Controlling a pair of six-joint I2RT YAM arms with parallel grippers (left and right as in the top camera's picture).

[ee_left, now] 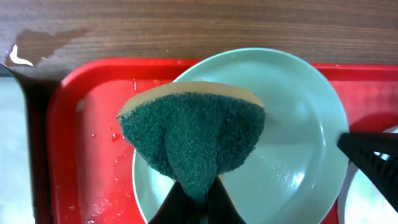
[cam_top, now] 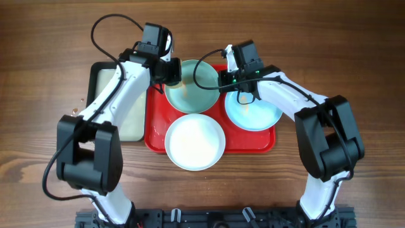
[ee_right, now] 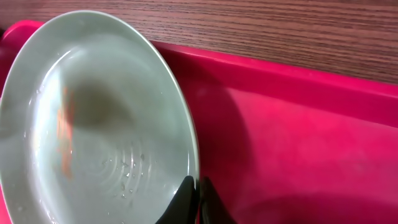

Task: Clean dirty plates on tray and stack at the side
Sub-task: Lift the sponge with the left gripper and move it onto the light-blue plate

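three plates on the tray, sponge poised over the far one

three plates sit on the red tray (cam_top: 155,130): a turquoise plate (cam_top: 193,95) at the far middle, a second turquoise plate (cam_top: 256,114) just beside it on the right, and a white plate (cam_top: 195,142) overhanging the near rim. none is stacked at the side yet, so we judge the task to be early, at the scrubbing of the far plate.

our left tool (ee_left: 196,200) is clamped tight on the lower edge of a sponge (ee_left: 193,134). its green scouring face hangs over the plate's left half, and we cannot tell whether it touches. our right tool (ee_right: 194,202) is nearly shut, pinching that plate's right rim between its fingers.

to do this step well, we should hold the rim pinch firm so the plate neither spins nor skates on the wet tray. we should press the scouring face flat rather than on a corner and sweep from centre to rim, stopping short of the right tool. droplets in the bowl suggest a slippery surface.

the plate lies directly under the sponge, toward the tray's far left. a black-rimmed tray (cam_top: 117,101) stands left of the red one on the bench (cam_top: 50,38).
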